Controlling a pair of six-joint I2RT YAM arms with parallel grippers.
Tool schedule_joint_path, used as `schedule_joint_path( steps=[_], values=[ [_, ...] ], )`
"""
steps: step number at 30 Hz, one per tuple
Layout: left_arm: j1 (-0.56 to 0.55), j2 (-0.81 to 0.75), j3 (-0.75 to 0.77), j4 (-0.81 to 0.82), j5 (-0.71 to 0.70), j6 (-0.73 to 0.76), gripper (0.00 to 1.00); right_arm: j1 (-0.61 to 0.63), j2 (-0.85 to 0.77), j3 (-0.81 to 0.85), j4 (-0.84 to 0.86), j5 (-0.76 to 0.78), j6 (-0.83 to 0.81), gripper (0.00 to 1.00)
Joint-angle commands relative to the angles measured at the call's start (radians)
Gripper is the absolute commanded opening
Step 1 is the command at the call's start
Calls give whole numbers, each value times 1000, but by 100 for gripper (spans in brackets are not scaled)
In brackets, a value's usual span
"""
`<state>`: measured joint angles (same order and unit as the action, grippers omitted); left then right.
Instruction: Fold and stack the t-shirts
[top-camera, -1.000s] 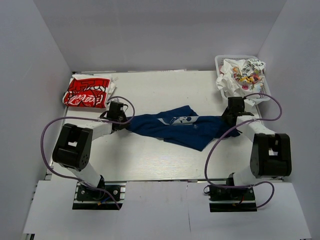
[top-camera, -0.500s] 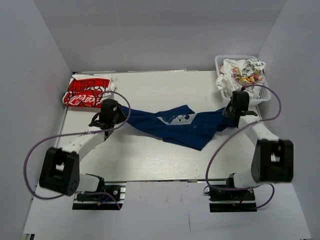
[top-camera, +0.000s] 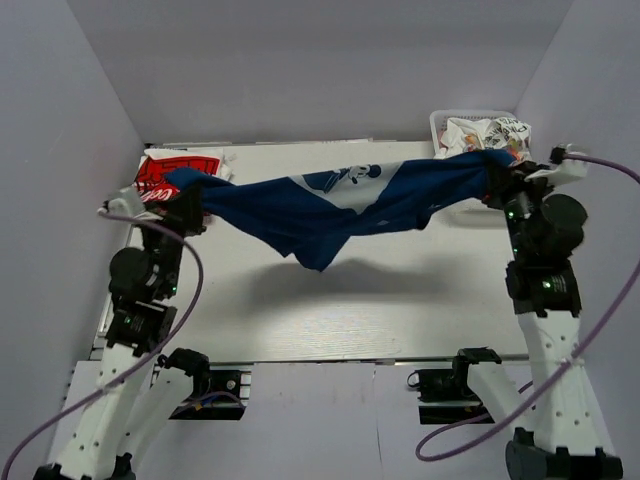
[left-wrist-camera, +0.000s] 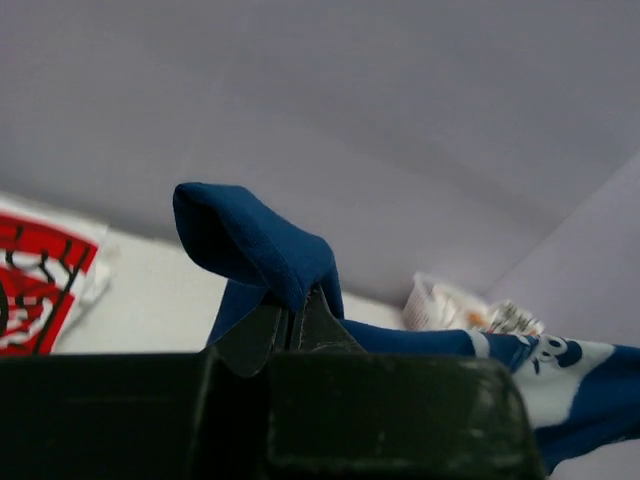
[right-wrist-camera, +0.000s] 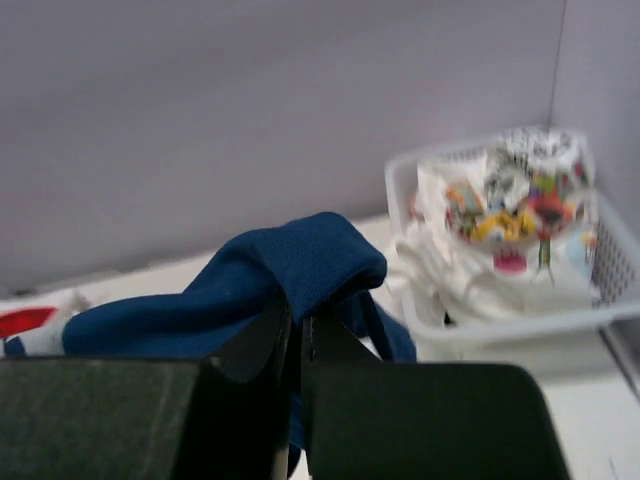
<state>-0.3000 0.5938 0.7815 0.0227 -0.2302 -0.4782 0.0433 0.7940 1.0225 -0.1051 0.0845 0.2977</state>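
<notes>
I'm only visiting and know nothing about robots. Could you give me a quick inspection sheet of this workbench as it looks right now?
Surface: white table, with the shadow of the hanging shirt on it.
Job's things: navy t-shirt hangs stretched in the air between the two arms; red-and-white t-shirt lies at the far left corner; white printed t-shirts sit crumpled in the basket.
Clutter: white lattice basket at the far right corner; nothing else seen.
Grippers: left gripper shut on one end of the navy t-shirt; right gripper shut on the other end.
Cables: purple cables loop loosely beside each arm.
Surroundings: plain grey walls on three sides.
</notes>
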Motion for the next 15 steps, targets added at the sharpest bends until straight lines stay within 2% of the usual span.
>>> schedule_joint_path(
  steps=[1,5,9,12,15],
  values=[
    [2,-93,79,-26,-57,50,0,-5,-93,132,25,-45,-57,0],
    [2,-176,140,-81,-57,82,0,-8,-124,255,-47,-34,-54,0],
    [2,-190,159,-113,-112,82,0,-8,-70,326,-108,9,-43,0],
    [2,-155,136,-138,-156,49,0,-6,20,353,-169,27,-31,0],
    [2,-70,82,-176,-168,-9,0,-6,127,314,-171,37,-26,0]
  ],
)
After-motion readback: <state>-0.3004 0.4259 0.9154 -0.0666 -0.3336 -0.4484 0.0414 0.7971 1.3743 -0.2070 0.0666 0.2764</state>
